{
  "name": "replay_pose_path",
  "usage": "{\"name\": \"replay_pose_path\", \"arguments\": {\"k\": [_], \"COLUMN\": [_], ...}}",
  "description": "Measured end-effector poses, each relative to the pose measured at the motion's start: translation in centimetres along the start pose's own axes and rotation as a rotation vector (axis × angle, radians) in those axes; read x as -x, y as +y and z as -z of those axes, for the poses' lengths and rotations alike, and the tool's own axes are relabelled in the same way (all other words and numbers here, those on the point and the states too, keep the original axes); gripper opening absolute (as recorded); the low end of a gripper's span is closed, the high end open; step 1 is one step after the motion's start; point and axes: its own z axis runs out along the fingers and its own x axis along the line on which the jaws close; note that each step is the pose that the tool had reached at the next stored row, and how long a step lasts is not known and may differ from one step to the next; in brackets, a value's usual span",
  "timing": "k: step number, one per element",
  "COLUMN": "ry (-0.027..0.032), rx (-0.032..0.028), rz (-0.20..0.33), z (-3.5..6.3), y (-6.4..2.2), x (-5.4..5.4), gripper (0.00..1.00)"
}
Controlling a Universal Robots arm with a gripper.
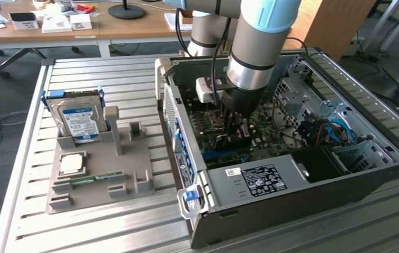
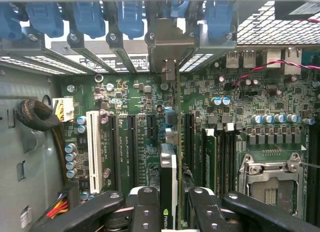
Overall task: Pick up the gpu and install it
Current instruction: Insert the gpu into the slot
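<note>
We see the black two-finger gripper (image 1: pixel 233 136) of the grey robot arm (image 1: pixel 255 47) deep inside the open black computer case (image 1: pixel 368 174), which lies on its side on the slatted metal table (image 1: pixel 100 232). In the wrist view, the gripper (image 2: pixel 169 204) has its jaws partly closed on the gpu (image 2: pixel 169 182), a thin flat card that we look at edge-on, with a black face and a small logo near the fingers (image 2: pixel 145 207). The grip looks firm, with one finger on each side of the card.

So the pick-up part is done, in our judgement. The card stands upright over the green motherboard (image 2: pixel 145 107), with its metal bracket (image 2: pixel 170 47) reaching toward the row of rear slot covers with blue clips (image 2: pixel 90 19) at 12 o'clock of the board. It sits in line with one of the long black expansion slots (image 2: pixel 131 142), just beside the white slot (image 2: pixel 93 147) group, which is at about 9 o'clock from the card.

We cannot tell whether the card edge is already fully pressed into the slot or only rests above it; the contact is hidden behind the card itself. The install part therefore seems in progress and not finished, because the gripper has not let go.

In the exterior view, the grey plastic parts holder (image 1: pixel 94 179) at 9 o'clock of the case holds the silver hard drive with blue label (image 1: pixel 79 121).
</note>
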Motion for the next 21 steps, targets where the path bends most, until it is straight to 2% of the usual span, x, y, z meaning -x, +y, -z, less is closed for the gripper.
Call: {"name": "replay_pose_path", "arguments": {"k": [2, 5, 10, 21], "ry": [0.0057, 0.0072, 0.0020, 0.0022], "rx": [-0.0004, -0.0003, -0.0012, -0.0030], "rz": [0.000, 0.000, 0.000, 0.000], "z": [-0.01, -0.01, -0.16, -0.47], "y": [0.00, 0.00, 0.03, 0.06], "x": [0.01, -0.01, -0.01, -0.02], "gripper": [0.27, 0.27, 0.27, 0.27]}}
